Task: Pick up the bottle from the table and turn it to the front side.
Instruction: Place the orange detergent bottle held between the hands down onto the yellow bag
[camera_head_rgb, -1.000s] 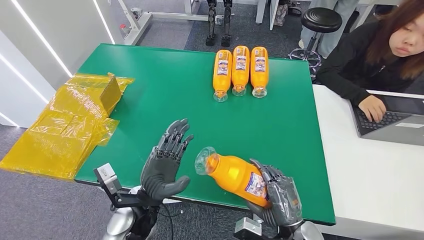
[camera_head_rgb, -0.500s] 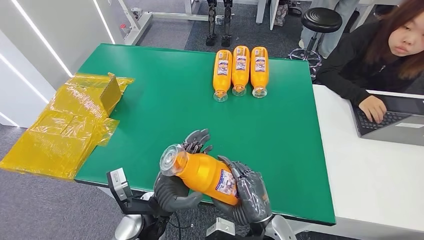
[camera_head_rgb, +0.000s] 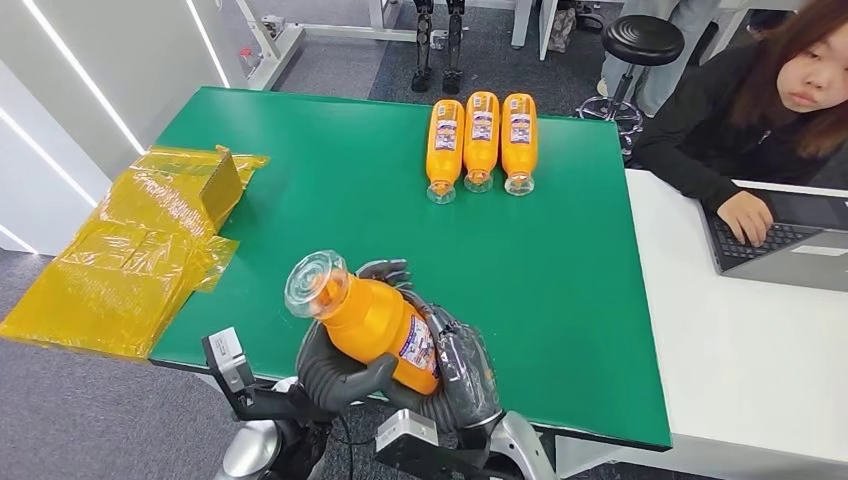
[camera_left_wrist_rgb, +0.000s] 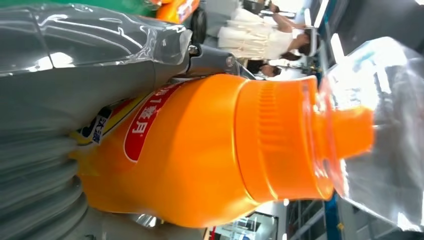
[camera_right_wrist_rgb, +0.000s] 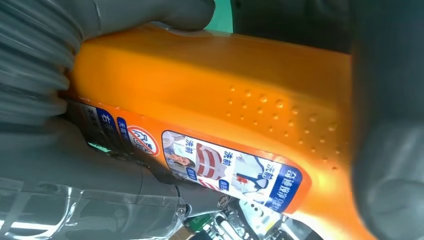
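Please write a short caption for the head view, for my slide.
Both hands, left hand and right hand, hold an orange bottle above the green table.

Bottle (camera_left_wrist_rgb: 200, 150): orange body, ridged orange shoulder, clear plastic cap (camera_left_wrist_rgb: 380, 130) over an orange neck.
Label (camera_left_wrist_rgb: 142, 117): red patch with white characters, on the bottle's side next to the hand.
Left hand (camera_left_wrist_rgb: 60, 100): grey ribbed cover and plastic-wrapped grey parts pressed against the bottle's labelled end.
Background beyond the bottle: blurred room; seated person in white.
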